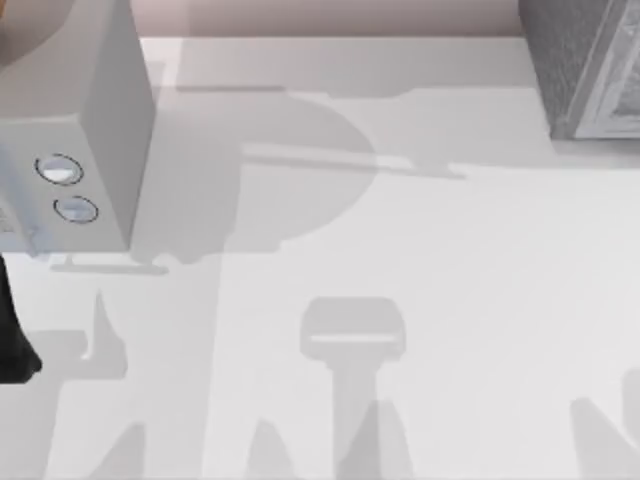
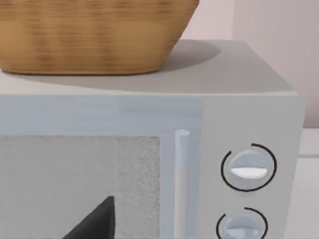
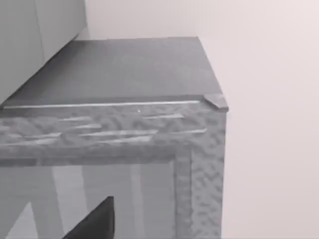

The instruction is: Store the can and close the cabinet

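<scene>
Basket (image 2: pixel 89 35) sits atop microwave (image 2: pixel 249 114), far from cabinet (image 1: pixel 585 65)

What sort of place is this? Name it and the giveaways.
Probably a simulated kitchen-style tabletop: a microwave with two dials, a wicker basket on top, and a grey cabinet on a white table.

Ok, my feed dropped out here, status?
Left gripper facing microwave, basket on top. Right gripper facing grey cabinet.
</scene>
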`<action>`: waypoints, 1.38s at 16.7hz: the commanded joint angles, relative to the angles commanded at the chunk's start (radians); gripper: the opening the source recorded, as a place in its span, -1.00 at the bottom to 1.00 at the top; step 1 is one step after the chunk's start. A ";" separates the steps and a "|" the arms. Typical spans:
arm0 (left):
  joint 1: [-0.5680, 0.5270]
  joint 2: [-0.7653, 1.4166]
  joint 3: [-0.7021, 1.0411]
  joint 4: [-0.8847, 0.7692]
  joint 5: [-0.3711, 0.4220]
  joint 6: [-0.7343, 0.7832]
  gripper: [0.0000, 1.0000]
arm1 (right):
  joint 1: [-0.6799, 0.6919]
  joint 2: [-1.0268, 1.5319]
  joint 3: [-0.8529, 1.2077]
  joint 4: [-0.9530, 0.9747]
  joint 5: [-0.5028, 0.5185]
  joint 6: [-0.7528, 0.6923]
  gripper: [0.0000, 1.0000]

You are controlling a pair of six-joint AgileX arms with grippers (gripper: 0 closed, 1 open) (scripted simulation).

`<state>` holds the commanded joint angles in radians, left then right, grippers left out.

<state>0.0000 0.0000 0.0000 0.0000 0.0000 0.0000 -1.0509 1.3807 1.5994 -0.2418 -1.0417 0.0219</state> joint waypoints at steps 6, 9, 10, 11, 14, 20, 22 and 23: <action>0.000 0.000 0.000 0.000 0.000 0.000 1.00 | 0.010 -0.042 0.142 -0.148 0.008 -0.001 1.00; 0.000 0.000 0.000 0.000 0.000 0.000 1.00 | 0.006 -0.040 0.144 -0.146 0.007 0.000 1.00; 0.000 0.000 0.000 0.000 0.000 0.000 1.00 | 0.007 -0.040 0.144 -0.146 0.007 0.000 1.00; 0.000 0.000 0.000 0.000 0.000 0.000 1.00 | 0.016 -0.038 0.145 -0.147 0.016 0.001 1.00; 0.000 0.000 0.000 0.000 0.000 0.000 1.00 | 0.103 -0.026 0.161 -0.156 0.095 0.004 1.00; 0.000 0.000 0.000 0.000 0.000 0.000 1.00 | 0.467 -0.011 0.170 -0.184 0.469 0.001 1.00; 0.000 0.000 0.000 0.000 0.000 0.000 1.00 | 0.624 -0.011 0.169 -0.193 0.625 -0.002 1.00; 0.000 0.000 0.000 0.000 0.000 0.000 1.00 | 0.706 -0.014 0.169 -0.195 0.709 -0.004 1.00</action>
<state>0.0000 0.0000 0.0000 0.0000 0.0000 0.0000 -0.3452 1.3664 1.7684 -0.4371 -0.3331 0.0180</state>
